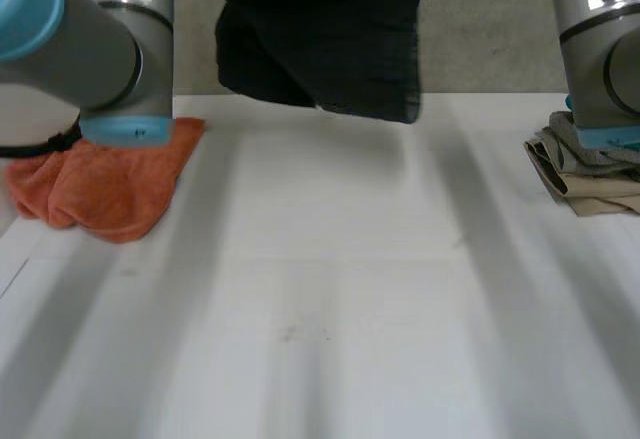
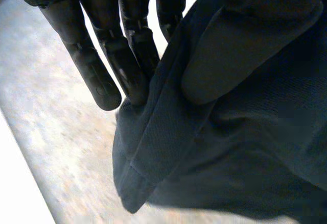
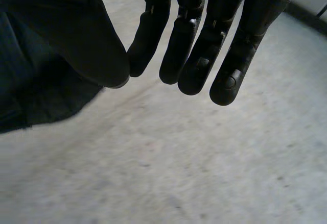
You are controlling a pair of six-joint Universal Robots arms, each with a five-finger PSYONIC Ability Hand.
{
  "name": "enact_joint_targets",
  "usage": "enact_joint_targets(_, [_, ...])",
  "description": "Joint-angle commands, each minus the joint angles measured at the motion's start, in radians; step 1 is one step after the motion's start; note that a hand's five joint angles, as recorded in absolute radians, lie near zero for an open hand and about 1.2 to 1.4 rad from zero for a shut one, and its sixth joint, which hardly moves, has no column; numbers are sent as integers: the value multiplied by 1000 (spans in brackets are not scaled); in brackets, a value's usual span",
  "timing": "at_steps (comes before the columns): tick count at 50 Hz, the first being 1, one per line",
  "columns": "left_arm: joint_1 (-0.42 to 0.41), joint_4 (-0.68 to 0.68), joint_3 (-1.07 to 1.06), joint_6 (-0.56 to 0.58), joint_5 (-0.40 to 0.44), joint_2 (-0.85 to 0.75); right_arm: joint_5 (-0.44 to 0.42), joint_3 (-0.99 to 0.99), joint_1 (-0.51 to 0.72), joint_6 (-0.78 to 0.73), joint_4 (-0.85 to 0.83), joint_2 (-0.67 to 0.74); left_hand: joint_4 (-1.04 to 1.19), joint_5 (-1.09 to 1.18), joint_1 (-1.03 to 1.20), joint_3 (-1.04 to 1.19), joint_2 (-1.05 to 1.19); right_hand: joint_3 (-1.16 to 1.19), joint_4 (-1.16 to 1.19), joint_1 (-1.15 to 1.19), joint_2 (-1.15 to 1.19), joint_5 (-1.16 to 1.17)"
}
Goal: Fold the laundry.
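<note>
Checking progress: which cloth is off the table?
The dark navy cloth, hanging in the air; the orange towel and beige folded cloth lie on the white table.

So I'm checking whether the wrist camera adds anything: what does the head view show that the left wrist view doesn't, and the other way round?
Head view alone: the white table, a crumpled orange towel on it beneath the left arm, a beige folded stack under the right arm, and the lower edge of the dark garment hanging at the table's far side. Left wrist view alone: the left hand, its fingers and thumb pinching a fold of that cloth. Both: the dark garment, held off the table.
</note>
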Motion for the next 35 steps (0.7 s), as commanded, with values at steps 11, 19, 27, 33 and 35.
enact_joint_targets(11, [-93,-98,-758,8,30,124,-220,382,-75,-2,518,3,198,245,263,205,200,171,164,350,180,184])
enact_joint_targets(19, [-120,-178,-794,31,26,152,-179,419,-74,-56,724,3,198,245,263,205,200,-813,-819,-634,-803,-800])
enact_joint_targets(27, [-129,-216,-777,27,24,250,-95,473,25,131,704,3,198,245,263,205,200,-1011,-1018,-832,-1002,-999])
enact_joint_targets(33, [-153,-234,-752,20,23,299,-64,480,99,199,543,57,198,245,263,205,200,-1011,-1018,-832,-1002,-999])
enact_joint_targets(35, [-162,-250,-739,19,21,311,-23,462,127,199,480,118,198,245,263,205,200,-1011,-1018,-832,-1002,-999])
